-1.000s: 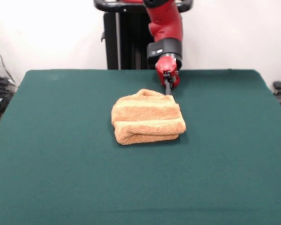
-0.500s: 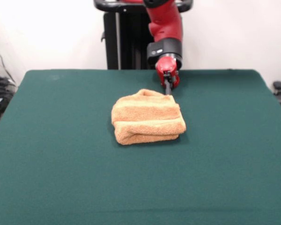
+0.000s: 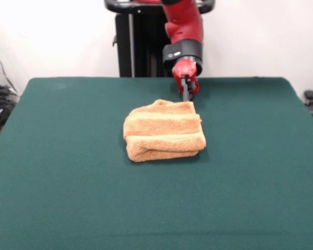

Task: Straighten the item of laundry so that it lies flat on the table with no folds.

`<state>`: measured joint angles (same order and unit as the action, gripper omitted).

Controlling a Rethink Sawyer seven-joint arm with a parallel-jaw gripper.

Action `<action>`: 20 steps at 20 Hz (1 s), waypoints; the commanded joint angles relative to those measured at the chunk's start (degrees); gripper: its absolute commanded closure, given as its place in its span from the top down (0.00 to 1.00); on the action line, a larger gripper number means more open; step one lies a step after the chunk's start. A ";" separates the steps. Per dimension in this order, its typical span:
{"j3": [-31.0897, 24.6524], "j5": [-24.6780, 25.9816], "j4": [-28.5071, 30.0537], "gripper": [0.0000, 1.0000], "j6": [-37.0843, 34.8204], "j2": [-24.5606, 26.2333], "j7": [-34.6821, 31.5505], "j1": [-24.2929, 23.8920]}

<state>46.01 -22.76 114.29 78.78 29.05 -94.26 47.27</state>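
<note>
Front view: hand (image 3: 186,97) pinching far right corner of folded towel (image 3: 164,130).

We see the table (image 3: 68,198) bare all round the towel (image 3: 164,131): wide open green on both sides and in front, easy passage. Only obstacle on the surface is the towel itself, folded in a thick lump near centre. Behind it the gripper (image 3: 186,98) and arm come down at its rear corner, so access from behind there is blocked.
</note>
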 commanded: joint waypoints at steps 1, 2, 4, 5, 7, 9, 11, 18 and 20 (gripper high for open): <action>-8.64 -1.59 -14.68 1.00 -2.63 3.23 -1.97 -0.01; -8.64 -1.50 -14.69 1.00 -2.66 3.22 -2.00 -0.01; -8.45 -1.04 -14.66 1.00 -2.83 3.11 -1.93 0.08; -8.39 -0.98 -14.63 1.00 -2.66 3.09 -2.00 0.09; -8.40 -1.05 -14.61 1.00 -2.67 3.15 -1.98 0.06; -8.45 -1.17 -14.54 1.00 -2.62 2.98 -2.17 -0.03; -8.43 -1.30 -14.31 1.00 -2.35 2.78 -2.53 -0.23; -8.17 -0.71 -12.47 1.00 -3.65 1.27 -2.88 -0.03; -8.19 -1.20 -12.13 1.00 -3.61 1.17 -2.73 0.17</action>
<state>46.03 -22.73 114.29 78.76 29.01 -94.26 47.27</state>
